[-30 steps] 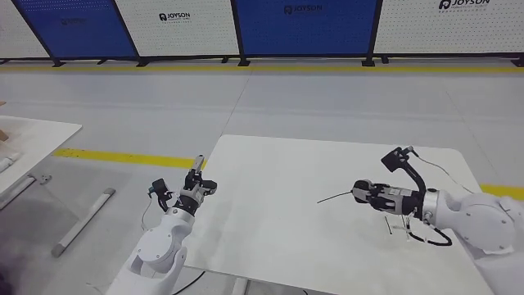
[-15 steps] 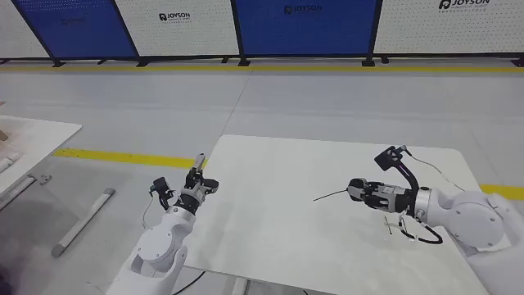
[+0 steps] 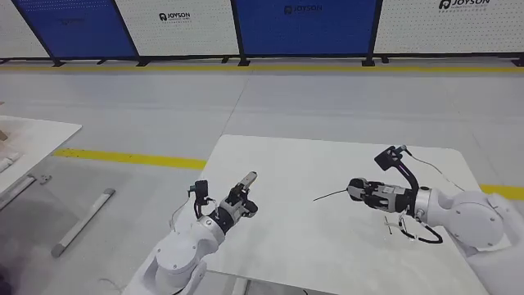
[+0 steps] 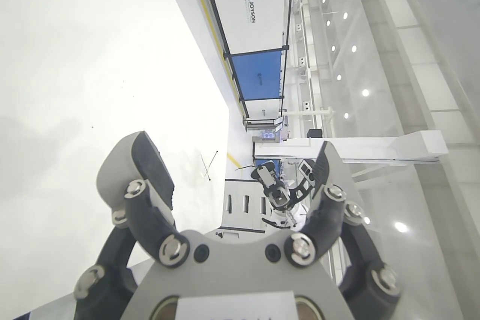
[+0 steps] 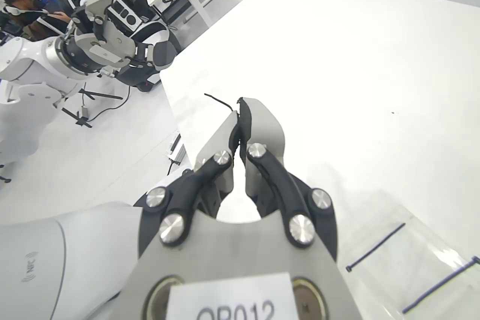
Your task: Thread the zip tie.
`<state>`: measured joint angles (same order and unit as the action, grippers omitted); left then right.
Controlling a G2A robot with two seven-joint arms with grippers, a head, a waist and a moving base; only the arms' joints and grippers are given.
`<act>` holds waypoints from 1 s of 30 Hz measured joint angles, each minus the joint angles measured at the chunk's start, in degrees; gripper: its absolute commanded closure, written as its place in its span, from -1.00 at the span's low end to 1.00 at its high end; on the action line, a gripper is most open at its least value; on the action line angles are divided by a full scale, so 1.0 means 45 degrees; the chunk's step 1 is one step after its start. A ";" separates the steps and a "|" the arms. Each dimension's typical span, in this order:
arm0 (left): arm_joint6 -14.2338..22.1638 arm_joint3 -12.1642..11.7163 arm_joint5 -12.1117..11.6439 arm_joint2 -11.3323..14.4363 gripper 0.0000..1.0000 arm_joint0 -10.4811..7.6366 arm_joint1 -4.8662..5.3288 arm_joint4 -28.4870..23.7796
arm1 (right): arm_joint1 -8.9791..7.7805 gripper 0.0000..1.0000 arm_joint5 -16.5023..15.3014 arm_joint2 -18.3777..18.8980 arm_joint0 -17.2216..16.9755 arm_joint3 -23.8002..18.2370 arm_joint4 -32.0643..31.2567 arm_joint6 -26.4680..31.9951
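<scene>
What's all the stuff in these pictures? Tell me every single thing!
table: one, white, under both arms
held zip tie: one, black, pinched in the right gripper, its free end sticking out over the table
spare zip ties: two, dark, lying on the table beside the right arm
side table: one, white, on the floor off to the left
wall panels: several, blue and white, along the back of the room
floor lines: two, yellow, one by the panels, one passing behind the table
left gripper: one, grey and black, open, over the table near its left edge
right gripper: one, grey and black, shut on the held zip tie
</scene>
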<state>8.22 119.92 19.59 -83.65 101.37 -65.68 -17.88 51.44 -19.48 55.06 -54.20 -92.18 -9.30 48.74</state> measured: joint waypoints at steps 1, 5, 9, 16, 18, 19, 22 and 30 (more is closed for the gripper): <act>0.0000 -0.0003 -0.0015 -0.0007 -1.00 0.0003 0.0000 -0.0003 | 0.0000 1.00 0.0000 0.0000 0.0000 0.0000 0.0000 0.0000; 0.0012 0.0000 -0.0024 -0.0016 -1.00 0.0010 0.0001 -0.0003 | 0.0000 1.00 0.0000 0.0000 -0.0001 0.0000 0.0000 -0.0001; 0.0124 -0.0303 -0.0024 -0.0070 -1.00 0.0063 0.0003 -0.0530 | 0.0017 1.00 0.0063 -0.0083 -0.0053 -0.0261 -0.0907 -0.0178; 0.0718 -0.0103 -0.0024 -0.0103 -1.00 0.0306 0.0424 -0.2225 | 0.0264 1.00 -0.0001 -0.1202 0.0803 -0.0978 -0.3110 -0.0221; 0.0541 0.0004 -0.0024 0.0089 -1.00 0.0286 0.0616 -0.2596 | 0.0316 1.00 0.0000 -0.1512 0.1003 -0.1099 -0.3606 -0.0407; 0.0462 0.0011 -0.0024 0.0288 -1.00 0.0251 0.0767 -0.2875 | 0.0341 1.00 0.0000 -0.1708 0.1112 -0.1179 -0.3852 -0.0548; 0.0032 -0.0137 -0.0023 0.0924 -1.00 -0.0083 0.1220 -0.3772 | 0.0356 1.00 0.0000 -0.2054 0.1295 -0.1159 -0.4203 -0.0941; -0.0651 -0.0448 -0.0023 0.1632 -1.00 -0.0729 0.1637 -0.4705 | 0.0369 1.00 0.0000 -0.2177 0.1298 -0.1050 -0.3824 -0.1215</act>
<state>5.29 117.90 19.48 -76.30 98.09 -58.31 -39.05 53.11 -19.48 45.26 -48.35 -96.91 -26.51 43.27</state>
